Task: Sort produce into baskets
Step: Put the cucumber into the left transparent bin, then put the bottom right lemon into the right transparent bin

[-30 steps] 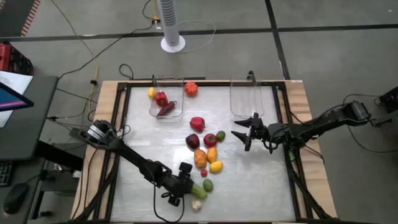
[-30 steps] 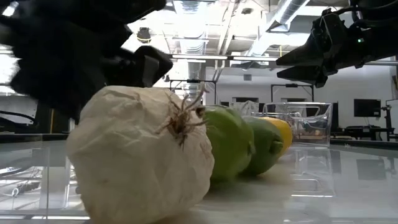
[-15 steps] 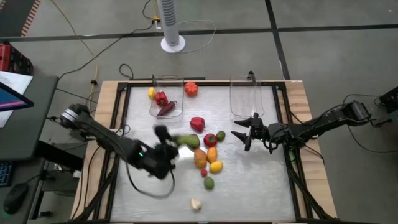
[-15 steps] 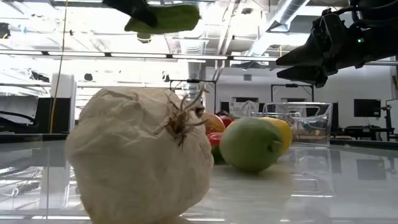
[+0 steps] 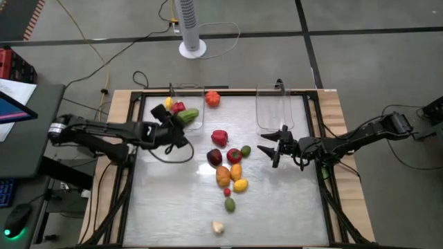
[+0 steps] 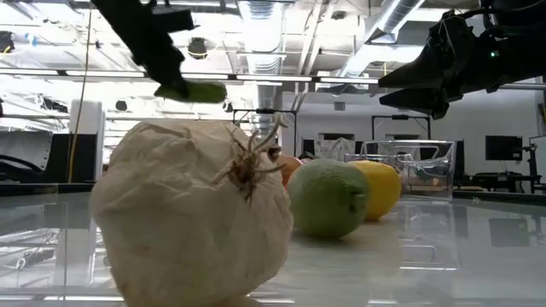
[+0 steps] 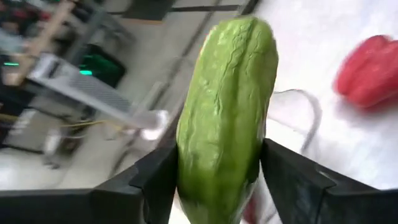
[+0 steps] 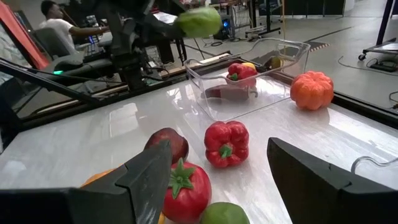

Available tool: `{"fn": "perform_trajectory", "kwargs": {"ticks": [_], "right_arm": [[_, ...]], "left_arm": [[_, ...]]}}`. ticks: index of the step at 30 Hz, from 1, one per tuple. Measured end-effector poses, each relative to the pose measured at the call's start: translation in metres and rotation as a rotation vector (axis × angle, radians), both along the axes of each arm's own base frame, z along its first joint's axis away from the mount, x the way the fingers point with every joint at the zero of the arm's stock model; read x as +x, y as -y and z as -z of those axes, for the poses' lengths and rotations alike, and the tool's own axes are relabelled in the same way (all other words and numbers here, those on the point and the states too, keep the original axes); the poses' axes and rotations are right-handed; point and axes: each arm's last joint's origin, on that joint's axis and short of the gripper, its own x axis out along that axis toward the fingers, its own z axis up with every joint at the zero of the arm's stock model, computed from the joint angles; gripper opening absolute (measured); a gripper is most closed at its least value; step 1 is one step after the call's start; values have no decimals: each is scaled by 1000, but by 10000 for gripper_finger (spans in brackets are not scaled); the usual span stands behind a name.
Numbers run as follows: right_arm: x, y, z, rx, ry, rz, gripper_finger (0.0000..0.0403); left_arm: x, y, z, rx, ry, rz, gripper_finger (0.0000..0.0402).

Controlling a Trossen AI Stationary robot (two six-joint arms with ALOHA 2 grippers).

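The widest risk sits with the surface (image 5: pixel 291 207) and how things roll on it: it looks slick and glossy, so anything I drop short of a bin would likely skid away toward an edge.

Next, the left basket (image 5: pixel 185 124), the clear bin near the far edge on my left side. It already holds a red pepper (image 5: pixel 179 108), a yellow piece and a dark one. My left fingers (image 5: pixel 181 117) hang over its near rim, closed on a long green cucumber-like vegetable (image 7: pixel 225 118), pinched near one end. If I let go while only half over the rim, I judge the long piece could catch the wall, tip, and fall outside. It also looks long against what room is left, so it may land on the pepper and lie propped up rather than settle.

The right basket (image 5: pixel 275 111), toward the far right corner, looks empty. My right fingers (image 5: pixel 271 147) wait spread open, just in front of it and above the surface, holding nothing. The heap in the middle lies close: a tomato (image 8: pixel 185 190), a red bell pepper (image 8: pixel 226 143), a dark maroon fruit (image 8: pixel 168 144). A careless reach could knock these apart.

Smallest, the lime (image 6: pixel 328 198), lemon (image 6: pixel 378 188) and garlic bulb (image 5: pixel 218 227) near the front edge are round and would roll at a nudge.
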Motion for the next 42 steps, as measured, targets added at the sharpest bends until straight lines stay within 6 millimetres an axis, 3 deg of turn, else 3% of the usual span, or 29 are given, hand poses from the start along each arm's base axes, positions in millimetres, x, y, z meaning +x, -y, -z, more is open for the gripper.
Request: {"fn": "perform_trajectory", "kwargs": {"ticks": [4, 8, 15, 20, 24, 29, 34, 42], "right_arm": [[0, -1, 0, 0, -1, -4, 292], [0, -7, 0, -14, -11, -47, 292], [12, -35, -26, -103, -64, -176, 292], [39, -62, -26, -227, -202, -214, 292], [71, -85, -17, -299, -316, -290, 295], [104, -110, -8, -319, -513, -379, 333], [127, -119, -10, -253, -661, -366, 392], [143, -124, -4, -157, -776, -412, 355]], "left_arm": [[6, -14, -5, -46, 51, 40, 256], [8, -15, -21, -20, 66, 56, 278], [10, 16, -53, 47, 307, 275, 272], [7, 33, -33, 73, 493, 482, 260], [-2, 34, -24, 106, 581, 497, 256], [-17, 33, -37, 130, 646, 544, 256], [-37, 32, -56, 158, 748, 615, 256], [-64, 32, -62, 106, 790, 691, 256]]}}
